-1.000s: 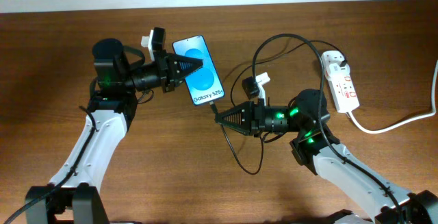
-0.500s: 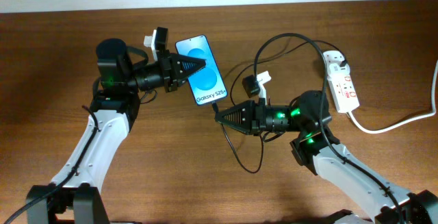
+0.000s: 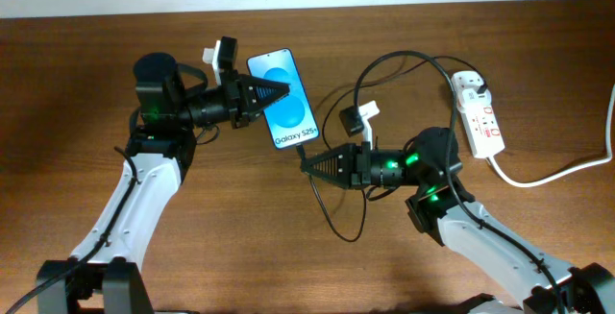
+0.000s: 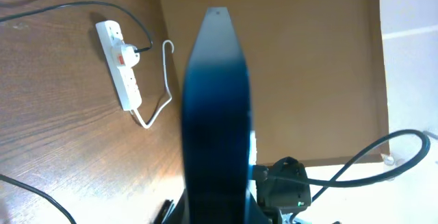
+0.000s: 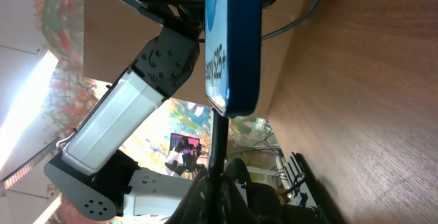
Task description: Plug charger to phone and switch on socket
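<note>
Edging rightward, phone [image 3: 293, 120] seemingly touches charger [image 5: 217, 142].

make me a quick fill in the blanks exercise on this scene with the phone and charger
1. The left gripper is shut on the ____.
2. The right gripper is shut on the ____, its tip at one end of the phone.
3. The socket lies on the table nearer the ____ arm.
4. The phone's screen is coloured ____.

Missing words: phone; charger; right; blue.
</note>
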Available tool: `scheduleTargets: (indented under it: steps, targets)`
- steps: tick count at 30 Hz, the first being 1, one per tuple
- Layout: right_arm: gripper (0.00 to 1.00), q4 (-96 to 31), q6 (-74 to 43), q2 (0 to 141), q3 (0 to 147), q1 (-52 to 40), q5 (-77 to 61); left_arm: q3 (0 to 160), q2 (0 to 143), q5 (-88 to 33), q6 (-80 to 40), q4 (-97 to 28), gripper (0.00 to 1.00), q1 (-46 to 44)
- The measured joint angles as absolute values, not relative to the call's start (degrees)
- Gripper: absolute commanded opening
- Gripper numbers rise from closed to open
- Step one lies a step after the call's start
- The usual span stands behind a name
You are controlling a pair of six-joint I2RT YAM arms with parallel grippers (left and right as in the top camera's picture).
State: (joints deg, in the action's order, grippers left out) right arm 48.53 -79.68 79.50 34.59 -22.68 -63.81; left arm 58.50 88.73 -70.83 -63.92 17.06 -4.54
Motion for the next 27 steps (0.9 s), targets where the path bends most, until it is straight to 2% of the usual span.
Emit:
scheduleTargets:
  steps: [9,13,15,16,17,19,27]
  targets:
    - [0.05,49.6,-79.6,79.7,33.6,-22.2,-64.4,59.6,88.7,-70.7,-58.7,17.8,0.0,-6.9]
    - [0.16,50.7,-79.2,79.7,33.7,-20.8,-64.6,59.6,88.7,-73.6,-58.0,17.1,0.0,-9.0]
    - [0.07,51.2,-79.1,79.8,34.5,-20.4,-61.6,59.4,88.7,-76.2,-57.3,16.9,0.0,-9.9]
    - [0.17,51.4,-79.0,79.7,34.8,-20.1,-61.0,59.3,88.7,-77.3,-56.9,16.8,0.0,-10.6]
    - [0.33,51.5,-77.9,79.7,34.8,-20.1,-61.1,59.2,88.7,-77.4,-57.5,16.6,0.0,-10.5]
    - [0.36,51.3,-78.2,79.7,34.9,-20.0,-60.4,59.2,88.7,-78.0,-57.2,16.7,0.0,-10.5]
    - [0.37,51.0,-78.3,79.8,34.9,-20.0,-62.5,59.1,88.7,-76.1,-57.2,16.7,0.0,-2.3]
